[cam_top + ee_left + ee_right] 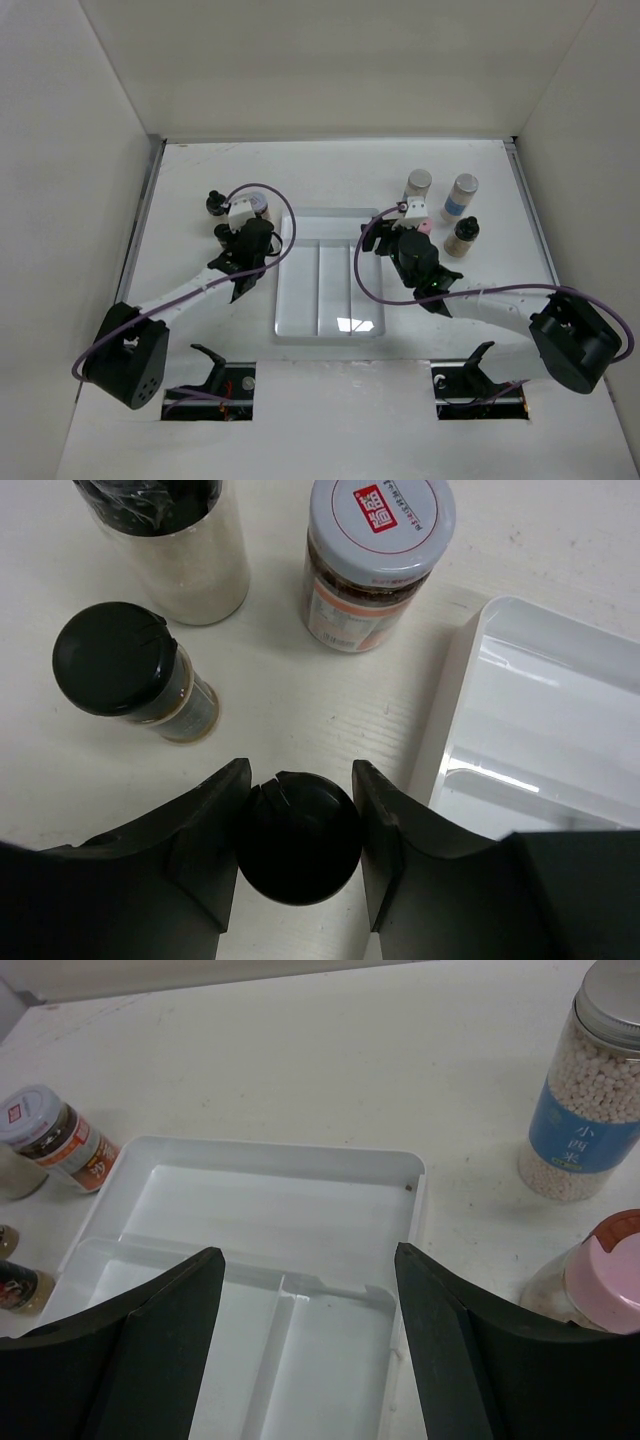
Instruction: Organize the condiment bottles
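My left gripper [246,240] [300,773] is shut on the black cap of a small bottle [298,838] standing on the table left of the white divided tray [284,300]. Ahead of it stand a black-capped spice bottle [120,665], a taller black-capped bottle [170,540] and a silver-lidded jar [375,560]. My right gripper [397,240] [310,1260] is open and empty above the tray's right side [270,1148]. A pink-capped jar [600,1270] and a blue-labelled silver-capped bottle [585,1110] stand to its right.
In the top view a silver-capped bottle [419,183], the blue-labelled one [460,196] and a black-capped brown bottle [462,237] stand right of the tray. White walls enclose the table. The tray's compartments hold nothing.
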{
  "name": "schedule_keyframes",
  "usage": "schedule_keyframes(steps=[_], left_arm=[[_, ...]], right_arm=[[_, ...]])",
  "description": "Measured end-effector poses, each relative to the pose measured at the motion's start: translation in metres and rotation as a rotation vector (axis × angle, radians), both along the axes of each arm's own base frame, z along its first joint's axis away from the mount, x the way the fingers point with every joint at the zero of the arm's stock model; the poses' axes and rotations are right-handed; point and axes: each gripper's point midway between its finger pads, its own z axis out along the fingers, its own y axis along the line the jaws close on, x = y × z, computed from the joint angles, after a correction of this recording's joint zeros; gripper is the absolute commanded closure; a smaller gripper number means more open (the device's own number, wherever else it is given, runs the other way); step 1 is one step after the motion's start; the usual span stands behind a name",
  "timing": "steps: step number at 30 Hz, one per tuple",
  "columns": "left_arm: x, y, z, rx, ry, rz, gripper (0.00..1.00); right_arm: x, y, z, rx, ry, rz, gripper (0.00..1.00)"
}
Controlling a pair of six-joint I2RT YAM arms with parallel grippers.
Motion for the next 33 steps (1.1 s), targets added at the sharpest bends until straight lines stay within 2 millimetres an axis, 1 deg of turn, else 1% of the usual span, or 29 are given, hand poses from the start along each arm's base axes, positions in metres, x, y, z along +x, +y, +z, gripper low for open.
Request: schedule_keyframes(steps=[2, 4, 6, 9, 12, 14, 15, 17, 20, 23, 25, 27, 30, 32, 33], left_arm=[[-0.001, -0.001, 0.004, -0.005, -0.009, -0.002, 0.76], [-0.002, -0.004, 0.010, -0.007, -0.015, -0.013, 0.77], [-0.002, -0.013, 0.024, -0.015, -0.034, -0.034, 0.77], [0.009, -0.037, 0.063, -0.056, -0.113, -0.073, 0.77], [0.028, -0.062, 0.108, -0.121, -0.212, -0.100, 0.77], [0.044, -0.074, 0.124, -0.152, -0.254, -0.104, 0.77], [0.053, -0.080, 0.125, -0.157, -0.261, -0.105, 0.77], [0.069, -0.091, 0.117, -0.152, -0.247, -0.113, 0.77], [0.087, -0.105, 0.084, -0.118, -0.182, -0.135, 0.77], [0.092, -0.114, 0.050, -0.078, -0.111, -0.159, 0.77], [0.092, -0.117, 0.034, -0.057, -0.077, -0.169, 0.77], [0.092, -0.118, 0.026, -0.044, -0.060, -0.171, 0.76], [0.092, -0.119, 0.021, -0.035, -0.056, -0.170, 0.74], [0.093, -0.118, 0.018, -0.028, -0.058, -0.161, 0.68], [0.095, -0.118, 0.016, -0.024, -0.058, -0.156, 0.63]], right_arm=[[0.000, 0.000, 0.001, 0.002, -0.002, 0.000, 0.24], [0.000, 0.000, 0.001, 0.002, -0.002, 0.000, 0.24], [0.000, 0.000, 0.002, 0.003, -0.003, 0.000, 0.24], [0.000, 0.001, 0.002, 0.009, -0.002, 0.000, 0.25], [0.000, 0.000, 0.004, 0.015, -0.005, -0.002, 0.24], [0.001, -0.001, 0.004, 0.018, -0.006, -0.004, 0.24], [0.001, -0.001, 0.005, 0.019, -0.006, -0.006, 0.24], [0.001, -0.002, 0.005, 0.021, -0.007, -0.007, 0.24], [0.002, -0.003, 0.009, 0.028, -0.014, -0.011, 0.24], [0.003, -0.005, 0.010, 0.034, -0.016, -0.015, 0.24], [0.003, -0.006, 0.011, 0.035, -0.017, -0.019, 0.24], [0.004, -0.007, 0.011, 0.036, -0.017, -0.022, 0.24], [0.004, -0.007, 0.011, 0.036, -0.017, -0.022, 0.23], [0.004, -0.007, 0.011, 0.036, -0.017, -0.022, 0.22], [0.004, -0.007, 0.011, 0.036, -0.017, -0.022, 0.21]])
